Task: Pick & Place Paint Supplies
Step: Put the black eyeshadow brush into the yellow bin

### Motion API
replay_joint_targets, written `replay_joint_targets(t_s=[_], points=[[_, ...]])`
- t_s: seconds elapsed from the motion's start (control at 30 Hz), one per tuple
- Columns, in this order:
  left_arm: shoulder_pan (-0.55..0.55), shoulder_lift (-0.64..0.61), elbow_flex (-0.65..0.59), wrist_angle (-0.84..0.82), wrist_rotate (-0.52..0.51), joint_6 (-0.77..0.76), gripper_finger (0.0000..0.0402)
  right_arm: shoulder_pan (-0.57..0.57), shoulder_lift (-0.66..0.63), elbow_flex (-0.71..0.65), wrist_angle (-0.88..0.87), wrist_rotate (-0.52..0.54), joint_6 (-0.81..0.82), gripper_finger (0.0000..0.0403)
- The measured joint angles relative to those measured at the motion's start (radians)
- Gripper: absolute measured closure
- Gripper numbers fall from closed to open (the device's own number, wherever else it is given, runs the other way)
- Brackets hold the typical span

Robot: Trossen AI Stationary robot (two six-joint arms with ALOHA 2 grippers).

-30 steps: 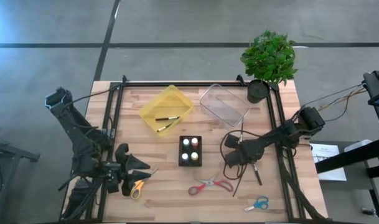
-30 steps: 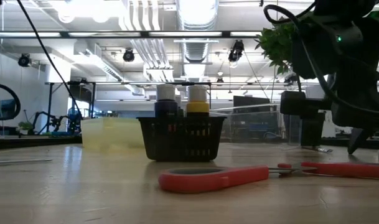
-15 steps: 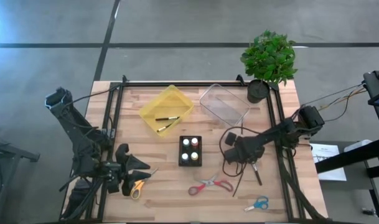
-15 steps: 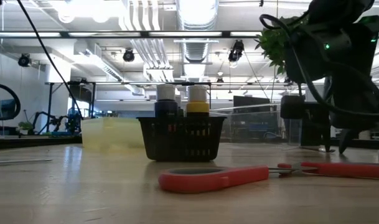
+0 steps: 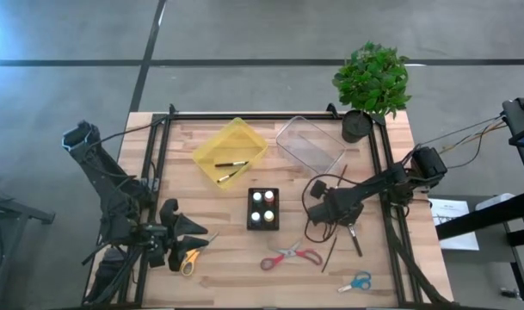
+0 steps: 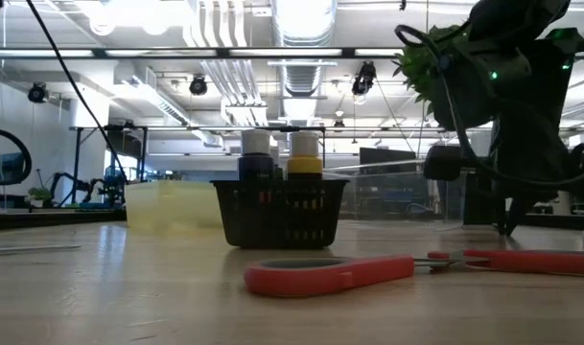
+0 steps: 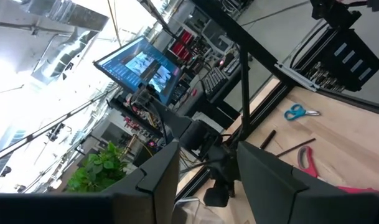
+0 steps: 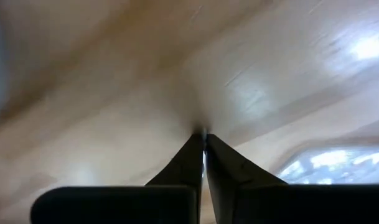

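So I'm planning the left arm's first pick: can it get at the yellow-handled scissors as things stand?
Probably yes. The yellow-handled scissors lie flat on the table well below the left gripper, whose fingers are open, and nothing lies over them. The right gripper is far across the table.

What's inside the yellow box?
Two thin dark-handled brushes lie inside the yellow box. From above, nothing covers its floor. In the low view, its cloudy wall and the black basket hide them.

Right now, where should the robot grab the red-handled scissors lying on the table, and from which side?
Probably at the pivot, where the red-handled metal scissors are narrowest, coming straight down from above. They lie flat on the wooden table, so a sideways approach would find little to grip.
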Motion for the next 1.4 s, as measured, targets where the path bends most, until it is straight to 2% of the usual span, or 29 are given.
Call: replay_joint_targets(t_s=[0.37, 0.53, 0.67, 0.8, 1.0, 1.17, 1.23, 1.4], points=[[0.0, 0.0, 0.0, -0.001, 0.0, 0.002, 0.0231, 0.102, -0.002, 0.172, -0.079, -0.01, 0.23, 0.0394], [0.001, 0.0, 0.0, -0.002, 0.0, 0.004, 0.0231, 0.128, -0.015, 0.275, -0.092, -0.067, 0.367, 0.0394], [0.001, 0.001, 0.0, -0.002, 0.0, 0.004, 0.0231, 0.151, -0.054, 0.352, -0.072, -0.114, 0.452, 0.0394], [0.001, 0.001, 0.0, -0.001, 0.0, 0.004, 0.0231, 0.156, -0.115, 0.412, -0.022, -0.112, 0.5, 0.0394], [0.002, 0.001, 0.0, 0.0, 0.001, 0.004, 0.0231, 0.113, -0.198, 0.455, 0.102, -0.026, 0.427, 0.0394], [0.002, 0.001, 0.0, 0.001, 0.003, 0.004, 0.0231, -0.001, -0.242, 0.444, 0.295, -0.015, 0.286, 0.0395], [0.002, 0.001, 0.0, 0.001, 0.003, 0.004, 0.0231, -0.061, -0.255, 0.429, 0.385, -0.051, 0.236, 0.0395], [0.002, 0.001, 0.0, 0.0, 0.002, 0.004, 0.0231, -0.212, -0.262, 0.368, 0.679, -0.241, 0.16, 0.0395]])
